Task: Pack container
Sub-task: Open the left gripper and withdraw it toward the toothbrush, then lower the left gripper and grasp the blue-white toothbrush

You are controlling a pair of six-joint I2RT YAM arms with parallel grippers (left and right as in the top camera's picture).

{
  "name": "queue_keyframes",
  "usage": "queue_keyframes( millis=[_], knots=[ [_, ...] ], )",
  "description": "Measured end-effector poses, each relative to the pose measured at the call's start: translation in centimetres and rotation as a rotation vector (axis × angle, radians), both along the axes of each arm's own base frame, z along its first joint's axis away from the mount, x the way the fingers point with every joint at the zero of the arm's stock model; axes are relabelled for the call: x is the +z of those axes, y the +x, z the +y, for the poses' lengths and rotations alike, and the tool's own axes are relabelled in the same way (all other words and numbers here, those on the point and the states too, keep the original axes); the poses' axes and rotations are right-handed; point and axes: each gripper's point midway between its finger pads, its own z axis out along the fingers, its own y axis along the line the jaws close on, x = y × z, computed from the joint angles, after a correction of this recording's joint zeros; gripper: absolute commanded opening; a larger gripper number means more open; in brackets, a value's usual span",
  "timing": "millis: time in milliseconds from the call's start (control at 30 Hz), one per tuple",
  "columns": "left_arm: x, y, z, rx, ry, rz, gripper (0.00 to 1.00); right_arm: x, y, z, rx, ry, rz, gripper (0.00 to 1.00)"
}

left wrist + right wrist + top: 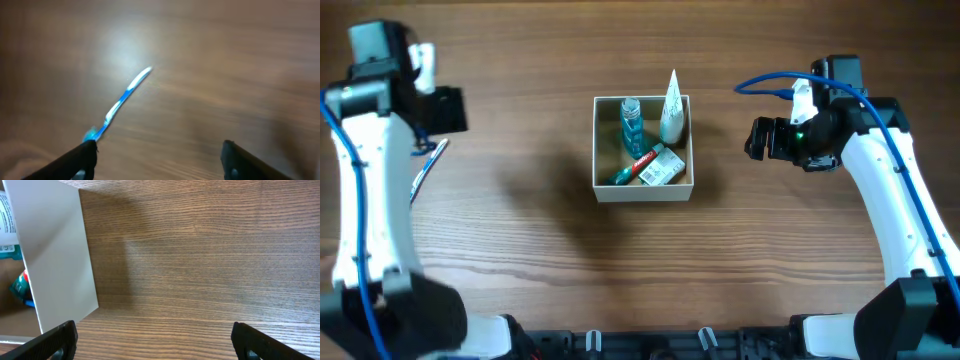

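Observation:
The container [642, 192], a square white-walled box with a tan inside, stands mid-table. It holds a teal bottle [632, 125], a white tube [671, 110] leaning at its back right corner, and a green-and-red box [655, 165]. A blue-and-white toothbrush [428, 168] lies on the table at the far left; in the left wrist view the toothbrush [122, 102] is blurred. My left gripper [445, 110] hovers over it, open and empty [157, 155]. My right gripper [760, 138] is open and empty [152, 340], right of the container's white wall [55, 255].
The wooden table [520, 250] carries nothing else. Blue cables run along both arms. The arm bases stand at the front left and front right corners.

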Motion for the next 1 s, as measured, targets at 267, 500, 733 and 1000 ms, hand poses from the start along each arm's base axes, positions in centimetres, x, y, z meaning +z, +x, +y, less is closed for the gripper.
queue_keyframes(
  millis=[267,500,733,1000],
  knots=[
    [-11.7,-1.5,8.0,0.199,-0.080,0.223,0.83,-0.1,-0.2,0.0,0.000,-0.001,0.009,1.00],
    [-16.9,-2.8,9.5,0.231,-0.130,0.326,0.82,-0.1,-0.3,0.0,0.010,-0.003,0.013,1.00],
    [-17.9,-2.4,8.9,0.162,-0.172,0.327,0.80,-0.1,-0.3,0.0,0.017,-0.005,0.010,1.00],
    [-19.6,-1.9,8.7,0.117,-0.191,0.333,0.72,-0.1,-0.4,0.0,0.018,-0.005,0.013,1.00]
  ],
)
